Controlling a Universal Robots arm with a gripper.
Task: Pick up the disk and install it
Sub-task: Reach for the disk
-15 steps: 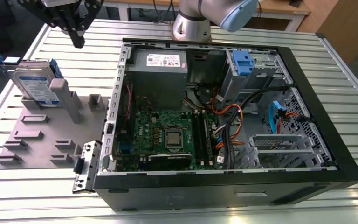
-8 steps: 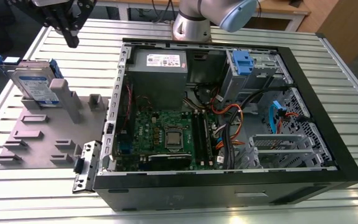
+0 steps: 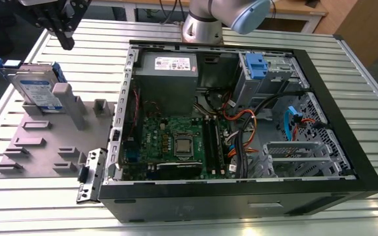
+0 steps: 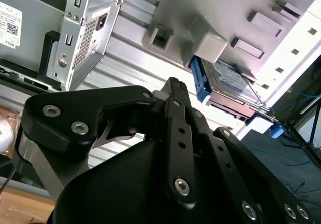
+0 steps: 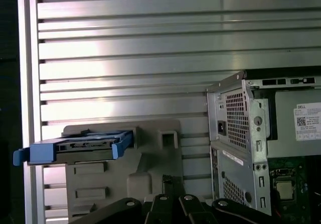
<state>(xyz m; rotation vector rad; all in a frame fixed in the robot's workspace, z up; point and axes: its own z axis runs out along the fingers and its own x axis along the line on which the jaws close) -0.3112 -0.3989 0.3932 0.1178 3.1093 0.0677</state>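
Note:
The disk (image 3: 38, 91) is a silver drive with a blue-and-white label in a blue carrier. It stands on edge, leaning in a slot of the grey fixture plate (image 3: 35, 147) at the exterior view's left. Both wrist views show the disk (image 4: 230, 83) (image 5: 80, 146) resting in that fixture. My black gripper (image 3: 67, 45) hangs above and behind the disk, well clear of it. Its fingers look shut together with nothing between them, tips (image 4: 173, 83) (image 5: 168, 181) pointing down toward the table.
An open computer case (image 3: 346, 98) lies on the slatted metal table (image 3: 97, 39), with a grey power-supply box (image 3: 168, 66), motherboard (image 3: 175, 142), cables and a blue bracket (image 3: 258, 64) in the drive bay. The arm's base (image 3: 202, 27) stands behind the case. A loose metal bracket (image 3: 90, 174) lies by the fixture.

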